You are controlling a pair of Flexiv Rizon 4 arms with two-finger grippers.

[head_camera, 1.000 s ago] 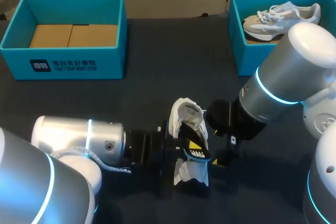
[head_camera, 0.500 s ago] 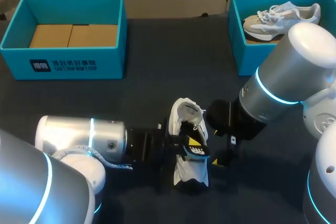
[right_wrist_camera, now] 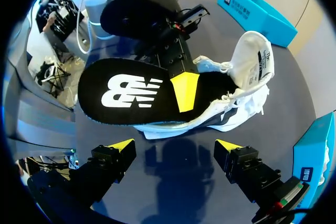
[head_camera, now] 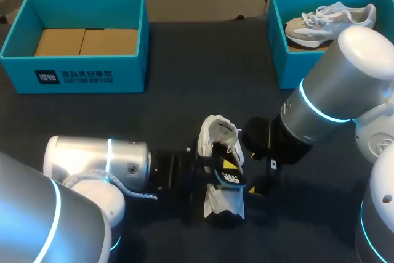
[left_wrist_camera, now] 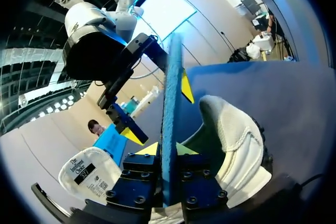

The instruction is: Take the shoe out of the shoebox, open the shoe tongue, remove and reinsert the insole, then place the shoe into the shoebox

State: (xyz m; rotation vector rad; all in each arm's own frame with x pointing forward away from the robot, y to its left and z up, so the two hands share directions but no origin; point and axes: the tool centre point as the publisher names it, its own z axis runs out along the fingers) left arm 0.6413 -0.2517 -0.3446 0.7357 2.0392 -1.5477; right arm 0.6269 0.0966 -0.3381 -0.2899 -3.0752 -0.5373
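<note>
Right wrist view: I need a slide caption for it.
Left gripper pinches the black insole over the white shoe while the open right gripper hovers nearby.

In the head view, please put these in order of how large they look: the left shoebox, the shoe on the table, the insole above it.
1. Left shoebox, clearly largest.
2. Shoe on the table.
3. Insole, smallest; tilted and partly hidden, so perhaps larger than it looks.

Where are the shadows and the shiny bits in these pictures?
Right wrist view: a dark shadow falls on the table under the insole, ahead of the open right gripper. Head view: light glints off the silver left arm and right arm. Left wrist view: the heel of the shoe is brightly lit.
</note>
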